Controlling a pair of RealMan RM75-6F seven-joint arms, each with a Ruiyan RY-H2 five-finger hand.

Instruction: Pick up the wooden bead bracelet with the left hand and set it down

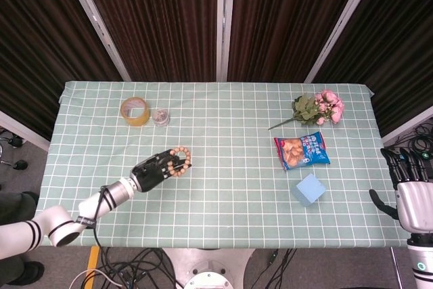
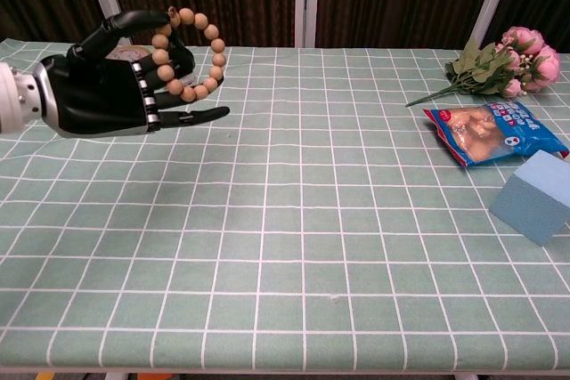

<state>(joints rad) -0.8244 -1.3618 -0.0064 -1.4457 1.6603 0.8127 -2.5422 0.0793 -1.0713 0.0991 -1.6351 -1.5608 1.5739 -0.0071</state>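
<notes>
Fingers of the left hand hold the wooden bead bracelet, loop pinched between thumb and fingertip, lifted above the worktop; head view shows the same bracelet at the left hand, left of centre. Right hand sits off the worktop's right edge, fingers apart, holding nothing. Tape roll and small round tin lie at far left. Flowers, snack bag, blue block on the right.

Checked green tablecloth under tape roll, flowers, snack bag, blue block.
</notes>
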